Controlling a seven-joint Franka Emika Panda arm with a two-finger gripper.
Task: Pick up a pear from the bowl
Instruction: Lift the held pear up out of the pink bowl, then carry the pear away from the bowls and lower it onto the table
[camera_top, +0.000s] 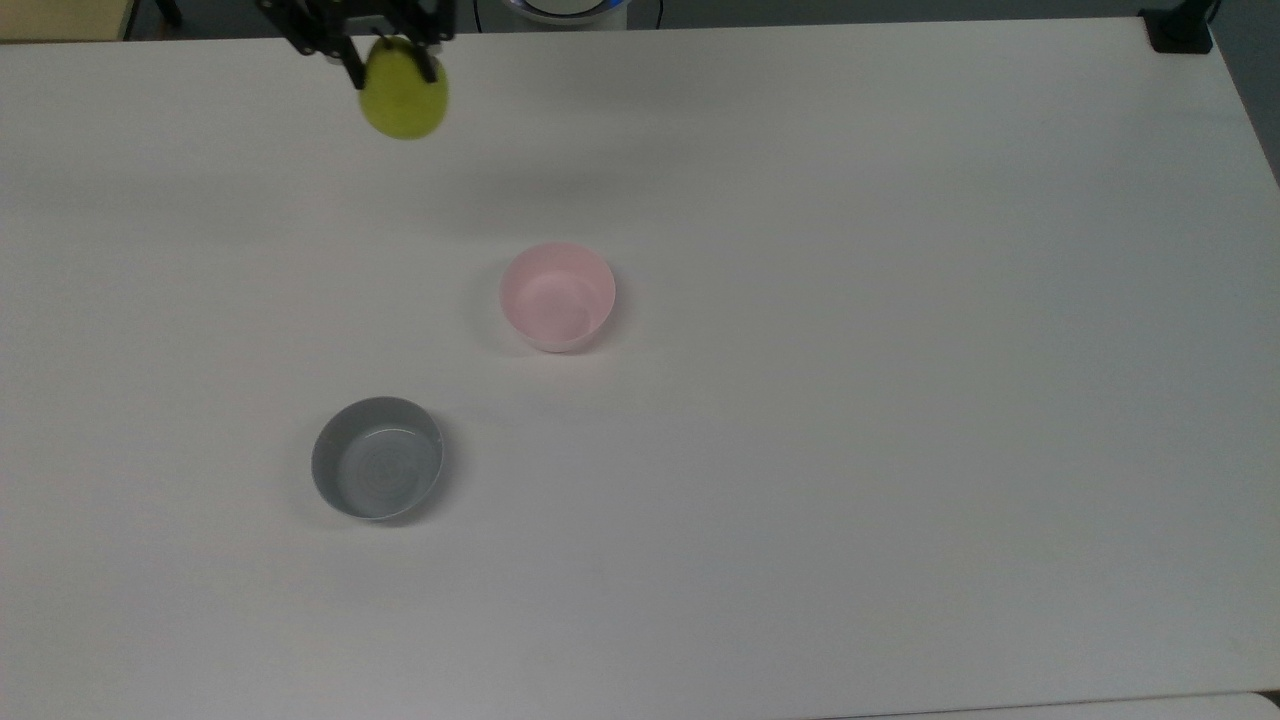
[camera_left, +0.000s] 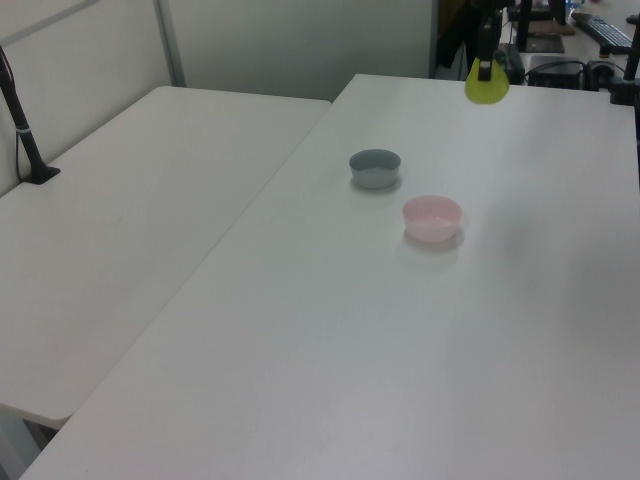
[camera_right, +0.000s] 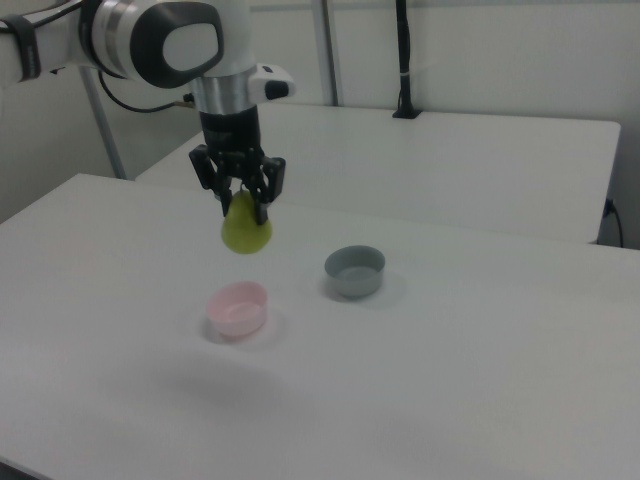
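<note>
**Pear held high by its narrow top: watch for a slip**

Going left to right across the top view, you have the jaws (camera_top: 388, 62) first, at the upper left, closed on the narrow top of the pear (camera_top: 404, 97). The pear hangs below them in the air, clear of the tabletop (camera_top: 900, 400). Nearly all of its bulk sits under the contact line, so your main risk is that it slides out through the jaws or swings if you move sharply. A drop from this height would likely bruise it or send it rolling toward the tabletop edge.

Below the jaws and to the top view's left sits the grey bowl (camera_top: 377, 471). The pink bowl (camera_top: 557, 296) lies below the jaws and to the top view's right, well apart from them and with nothing in it. Neither is in the way, but a falling pear could strike a rim and knock a bowl aside.

You can read no brand, label or writing on the pear, the bowls or the arm.
</note>
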